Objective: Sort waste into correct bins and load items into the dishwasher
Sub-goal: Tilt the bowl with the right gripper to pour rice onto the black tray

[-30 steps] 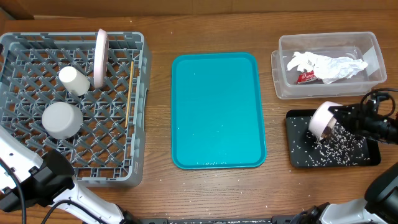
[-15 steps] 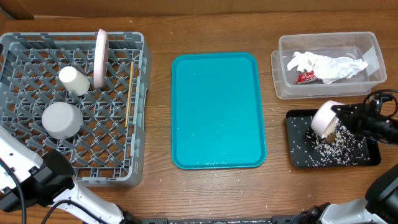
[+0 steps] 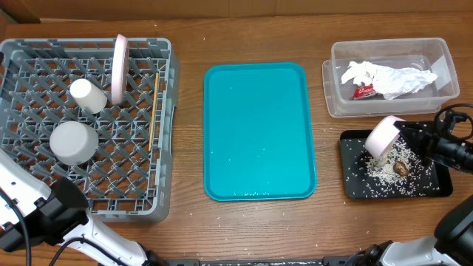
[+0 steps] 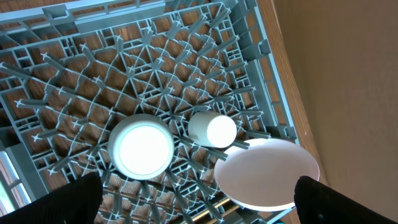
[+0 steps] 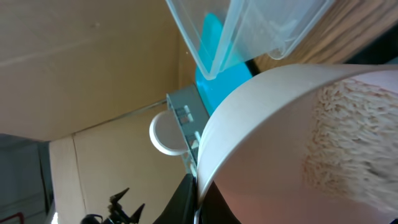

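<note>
The right pincer (image 3: 404, 136) grips the smooth pale bowl (image 3: 382, 137), tipped over rice (image 3: 380, 170) in the shallow black tray (image 3: 352, 148). The left pincer (image 4: 199, 200) gapes wide above the grey lattice rack (image 4: 74, 68).

**Wood, plastic, paper**

The desk (image 3: 185, 29) is matt, grained wood. The bowl (image 3: 380, 139) in the right tool (image 3: 400, 134) looks smooth and satiny. Beneath the tool lies a matt black tray (image 3: 442, 188); beyond it, a glossy clear plastic tub (image 3: 334, 96) holds crumpled paper (image 3: 388, 77).
</note>
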